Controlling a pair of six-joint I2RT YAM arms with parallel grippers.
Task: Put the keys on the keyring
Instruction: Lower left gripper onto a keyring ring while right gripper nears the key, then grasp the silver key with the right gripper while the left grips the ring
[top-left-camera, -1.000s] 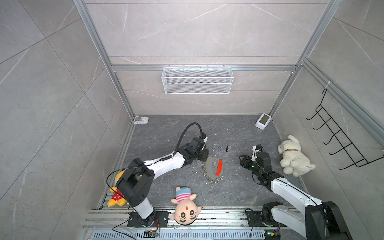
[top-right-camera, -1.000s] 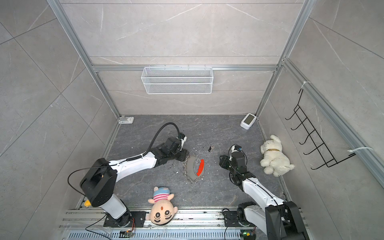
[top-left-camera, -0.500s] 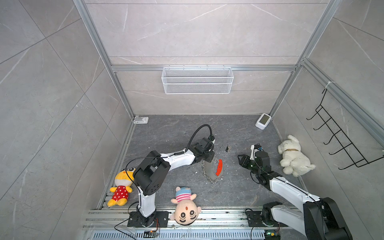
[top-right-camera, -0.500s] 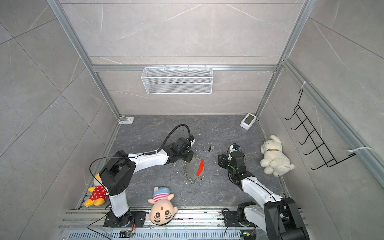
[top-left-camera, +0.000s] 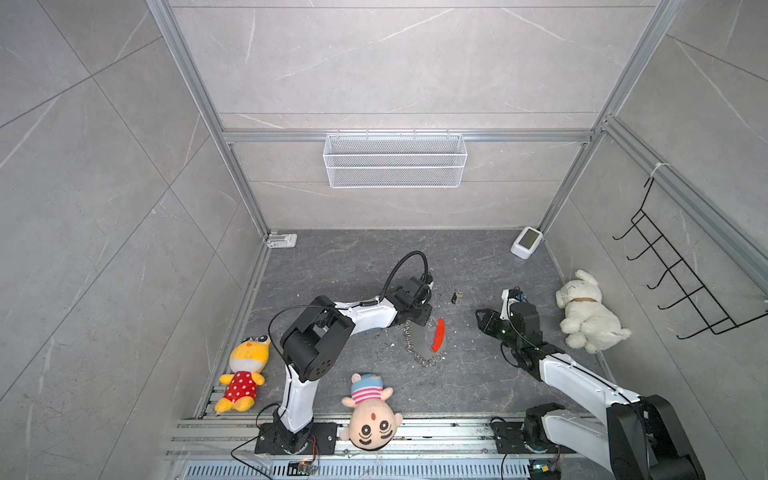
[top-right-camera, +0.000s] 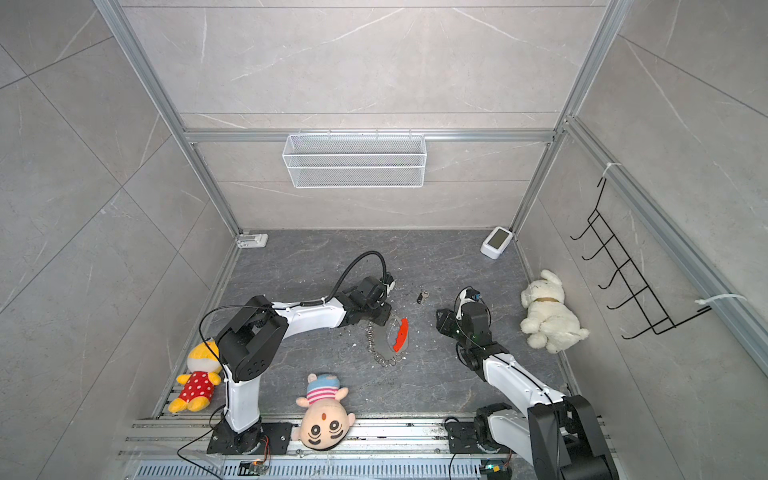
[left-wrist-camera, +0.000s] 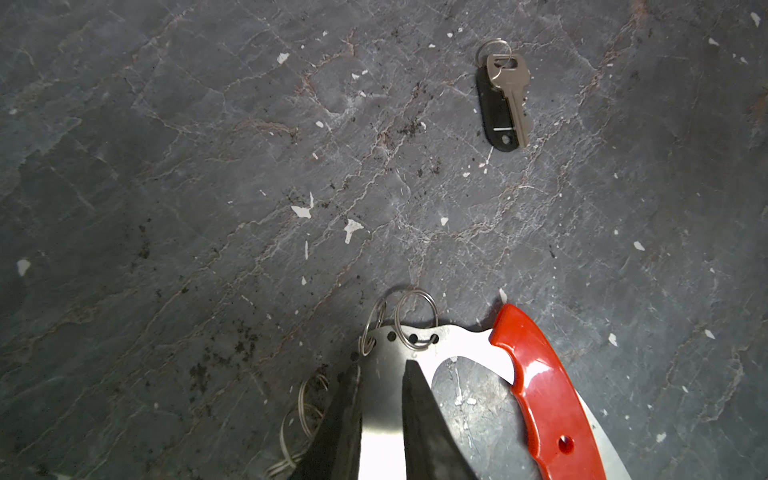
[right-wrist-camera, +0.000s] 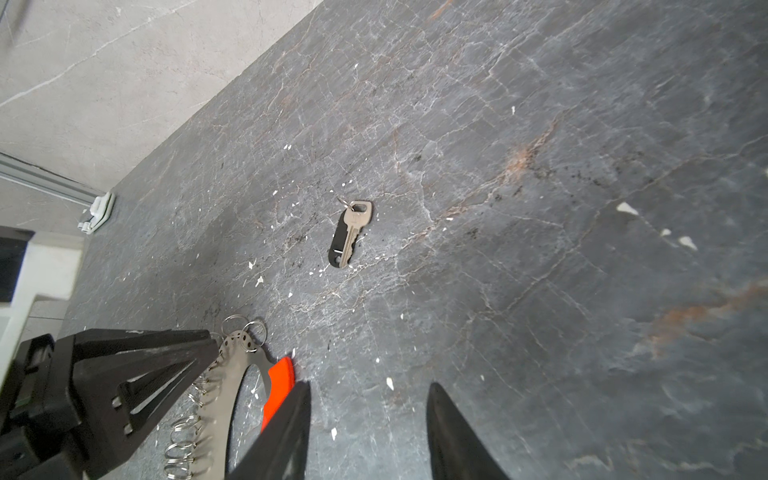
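Left hand (left-wrist-camera: 381, 365) open above keyring (left-wrist-camera: 457, 345) at far end: hold it steady. Right hand (right-wrist-camera: 370, 386) open, empty: reach far-left, pinch keys (right-wrist-camera: 349, 232) lying flat on surface (right-wrist-camera: 540, 208).

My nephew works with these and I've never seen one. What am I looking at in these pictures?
Two white robot arms stand at a dark stone table. Two pictures look down from overhead; the other two come from cameras on the arms' wrists. On the table lie the keys and a keyring with a red grip. Three plush toys sit around its edges. The left fingers are parted over the keyring's metal band. The right fingers are open and hold nothing.
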